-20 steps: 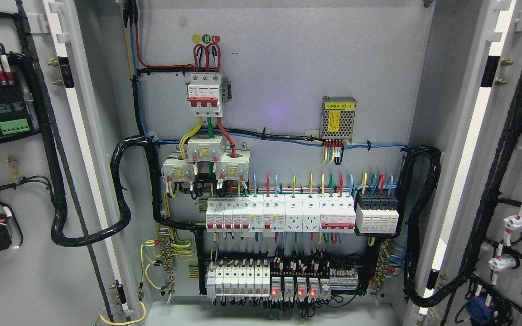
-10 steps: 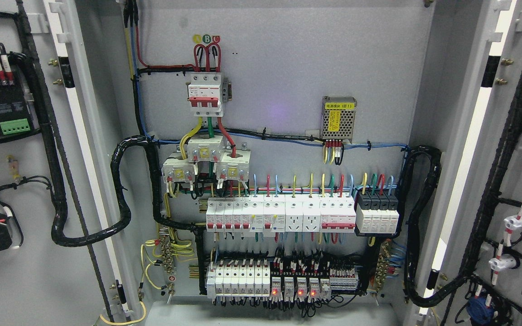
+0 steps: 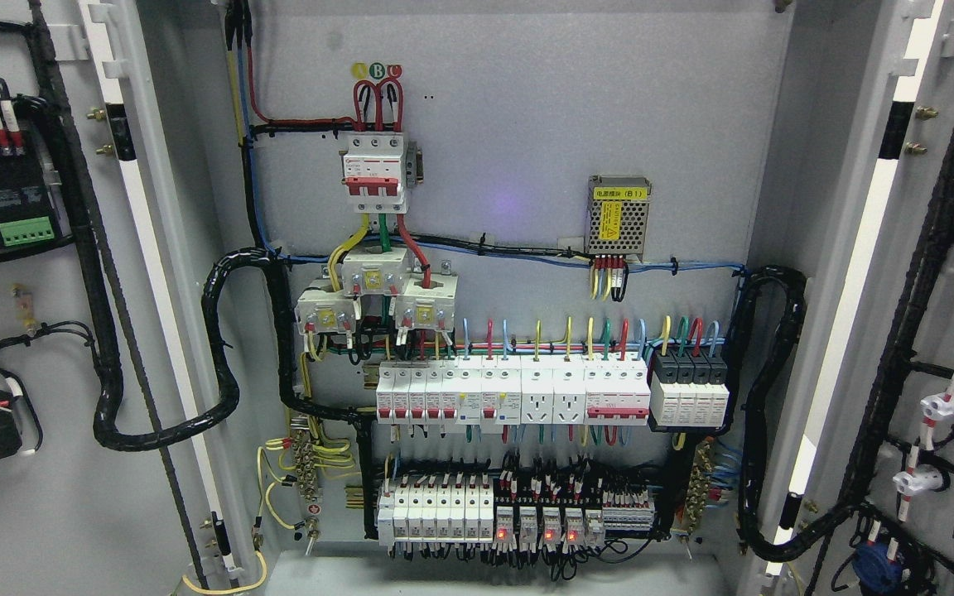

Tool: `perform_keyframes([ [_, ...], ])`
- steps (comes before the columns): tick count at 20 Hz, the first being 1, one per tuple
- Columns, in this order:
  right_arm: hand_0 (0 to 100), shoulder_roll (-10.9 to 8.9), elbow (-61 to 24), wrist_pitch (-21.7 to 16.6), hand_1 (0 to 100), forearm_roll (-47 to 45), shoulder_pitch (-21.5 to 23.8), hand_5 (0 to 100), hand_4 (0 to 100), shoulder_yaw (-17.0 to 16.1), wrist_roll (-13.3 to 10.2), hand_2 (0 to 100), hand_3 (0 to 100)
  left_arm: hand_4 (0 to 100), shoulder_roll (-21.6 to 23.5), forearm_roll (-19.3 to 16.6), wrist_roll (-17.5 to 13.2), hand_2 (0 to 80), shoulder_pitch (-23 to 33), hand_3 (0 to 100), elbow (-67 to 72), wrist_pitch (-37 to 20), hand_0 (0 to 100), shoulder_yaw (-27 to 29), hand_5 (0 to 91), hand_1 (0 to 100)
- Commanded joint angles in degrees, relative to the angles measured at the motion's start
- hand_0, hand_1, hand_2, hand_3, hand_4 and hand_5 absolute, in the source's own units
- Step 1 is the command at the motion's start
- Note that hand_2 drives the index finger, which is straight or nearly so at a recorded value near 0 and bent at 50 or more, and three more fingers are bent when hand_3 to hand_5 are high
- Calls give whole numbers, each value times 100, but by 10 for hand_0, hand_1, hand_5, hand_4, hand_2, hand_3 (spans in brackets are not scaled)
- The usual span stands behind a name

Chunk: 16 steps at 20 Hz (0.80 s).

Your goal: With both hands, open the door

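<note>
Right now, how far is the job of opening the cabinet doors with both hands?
Done, as it looks: the left door and the right door both stand swung wide, and the back panel with its breaker rows is fully exposed. In hand: nothing, since no robot hand or arm shows in the head view. Left: apparently nothing of the opening itself.
</note>
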Motion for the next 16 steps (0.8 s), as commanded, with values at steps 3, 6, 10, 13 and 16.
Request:
perform_keyframes([
  [3, 0, 488, 1786, 361, 0, 38, -125, 0, 0, -184, -302, 0, 0, 0, -202, 14, 20, 0, 108, 0, 1620, 982, 0, 244, 0, 0],
  [6, 0, 506, 1786, 352, 0, 38, -99, 0, 0, -202, -293, 0, 0, 0, -219, -56, 37, 0, 116, 0, 1585, 1271, 0, 157, 0, 0],
  [10, 0, 506, 1777, 326, 0, 38, -81, 0, 0, -202, -310, 0, 0, 0, -211, -65, 98, 0, 116, 0, 1357, 1299, 0, 51, 0, 0],
  [13, 0, 506, 1786, 334, 0, 38, -81, 0, 0, -202, -319, 0, 0, 0, -211, -74, 116, 0, 116, 0, 1347, 1299, 0, -10, 0, 0],
  [16, 0, 515, 1786, 326, 0, 38, -81, 0, 0, -202, -354, 0, 0, 0, -211, -65, 108, 0, 116, 0, 1339, 1255, 0, -195, 0, 0],
])
